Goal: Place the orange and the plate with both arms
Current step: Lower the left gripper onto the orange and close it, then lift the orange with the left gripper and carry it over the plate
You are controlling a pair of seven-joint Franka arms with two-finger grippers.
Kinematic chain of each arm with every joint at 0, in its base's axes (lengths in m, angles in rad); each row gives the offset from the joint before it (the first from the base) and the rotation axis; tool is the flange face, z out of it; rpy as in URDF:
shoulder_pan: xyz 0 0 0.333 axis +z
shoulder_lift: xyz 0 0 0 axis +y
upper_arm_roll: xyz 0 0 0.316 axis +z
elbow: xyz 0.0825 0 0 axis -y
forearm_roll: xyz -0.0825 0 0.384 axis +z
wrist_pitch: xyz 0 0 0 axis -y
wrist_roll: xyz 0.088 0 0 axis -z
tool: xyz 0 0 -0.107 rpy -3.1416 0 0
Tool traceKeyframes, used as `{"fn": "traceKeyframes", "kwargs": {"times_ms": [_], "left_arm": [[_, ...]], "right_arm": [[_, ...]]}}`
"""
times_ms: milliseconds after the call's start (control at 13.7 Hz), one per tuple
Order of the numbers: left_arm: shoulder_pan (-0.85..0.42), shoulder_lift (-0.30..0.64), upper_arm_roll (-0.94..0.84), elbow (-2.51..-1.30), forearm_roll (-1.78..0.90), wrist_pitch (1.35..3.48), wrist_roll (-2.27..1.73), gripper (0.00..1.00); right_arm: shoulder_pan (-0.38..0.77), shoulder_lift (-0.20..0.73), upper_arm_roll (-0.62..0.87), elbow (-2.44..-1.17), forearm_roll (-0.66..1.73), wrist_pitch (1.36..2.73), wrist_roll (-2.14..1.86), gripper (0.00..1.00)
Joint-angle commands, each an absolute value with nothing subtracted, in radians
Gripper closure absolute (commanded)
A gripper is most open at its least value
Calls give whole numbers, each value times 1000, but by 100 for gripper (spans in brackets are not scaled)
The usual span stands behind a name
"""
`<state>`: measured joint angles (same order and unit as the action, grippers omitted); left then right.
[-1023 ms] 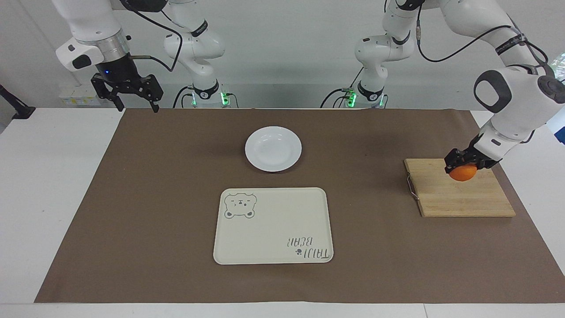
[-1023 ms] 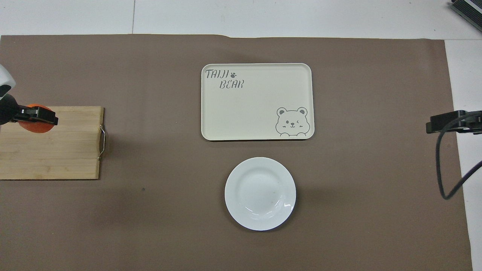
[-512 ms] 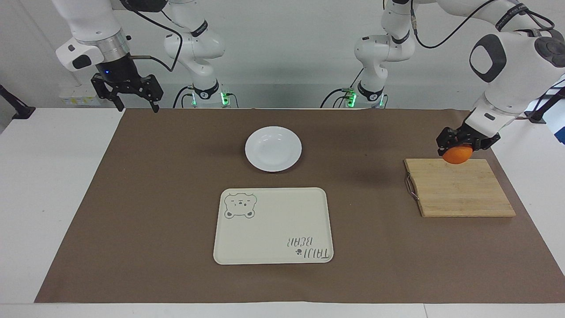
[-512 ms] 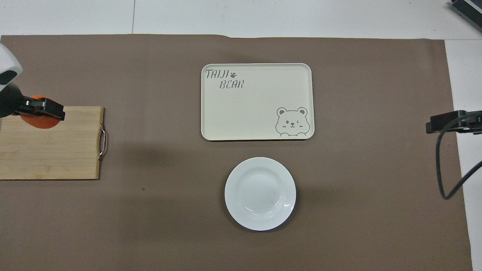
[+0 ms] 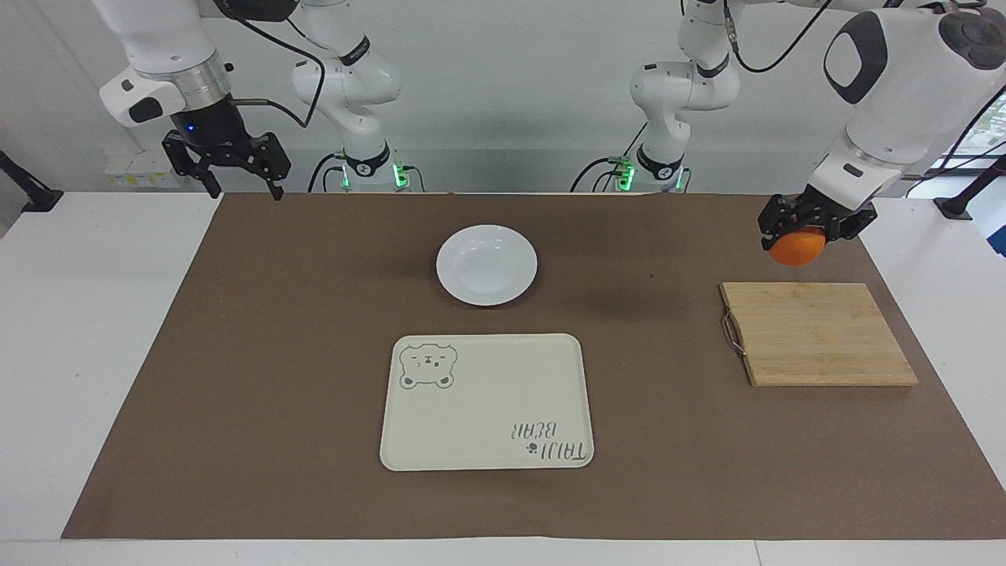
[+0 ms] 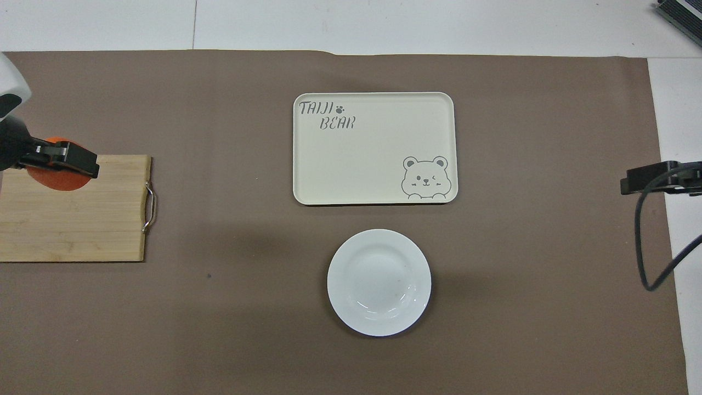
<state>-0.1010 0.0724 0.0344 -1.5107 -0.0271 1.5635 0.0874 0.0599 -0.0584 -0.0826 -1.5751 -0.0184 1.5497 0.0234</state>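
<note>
Left gripper [image 5: 802, 228] – fingers clamped on orange [image 5: 797, 248], raised in air over wooden cutting board [image 5: 817, 334] at left arm's end of brown mat [image 5: 275, 354].
Right gripper [image 5: 236, 169] – fingers apart, holding nothing, waiting above middle of mat's side edge at right arm's end.
Plate [image 5: 486, 264] – on mat, mid-table, nearer to robots than cream bear tray [image 5: 486, 402], close beside it, not touching.

White tabletop [image 5: 94, 330] under a brown mat [image 5: 275, 354], bearing a white plate [image 5: 486, 265] and, farther from the robots, a cream bear tray [image 5: 486, 402], with a wooden cutting board [image 5: 817, 334] lying below the left tool [image 5: 805, 228].
</note>
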Motion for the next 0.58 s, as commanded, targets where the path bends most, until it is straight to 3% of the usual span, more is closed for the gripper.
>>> {"fn": "traceKeyframes", "kwargs": {"times_ms": [0,512], "left_arm": [[-113,11,18,-1566,-17,1577,48,100],[-320,6,18,-1626,-17,1632,-219,100]], "right_arm": [[49,-75,-81,-1595,6,1559,-2,0],[49,-75,-81,-1595,6,1559,-2,0]]}}
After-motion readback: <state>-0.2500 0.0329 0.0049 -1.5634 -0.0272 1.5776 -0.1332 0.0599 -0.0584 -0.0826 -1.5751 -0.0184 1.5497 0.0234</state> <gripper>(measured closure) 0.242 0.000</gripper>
